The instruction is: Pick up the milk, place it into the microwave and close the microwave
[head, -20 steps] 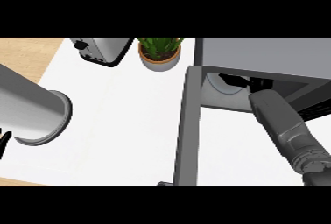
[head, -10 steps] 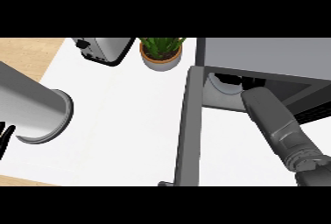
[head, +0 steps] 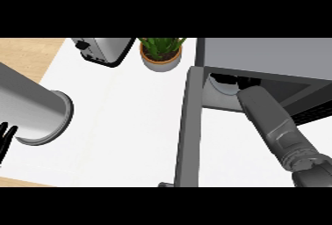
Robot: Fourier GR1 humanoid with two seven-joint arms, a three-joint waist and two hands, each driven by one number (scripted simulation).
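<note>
Right grey forearm point(head: 276, 125) pushed deeper into grey box microwave point(head: 259, 57); right hand hidden, state unclear. Left hand point(head: 6, 136) fingertips straight at left edge. Potted green plant point(head: 160, 52), toaster point(head: 100, 48) at worktop back edge.

A broad, smooth grey cylindrical object with a rimmed base fills 9 o'clock; thin black left hand fingers point(head: 6, 134) show below it. At 4 o'clock, the slimmer dark grey right forearm point(head: 276, 125) has a ribbed, ringed joint.
</note>
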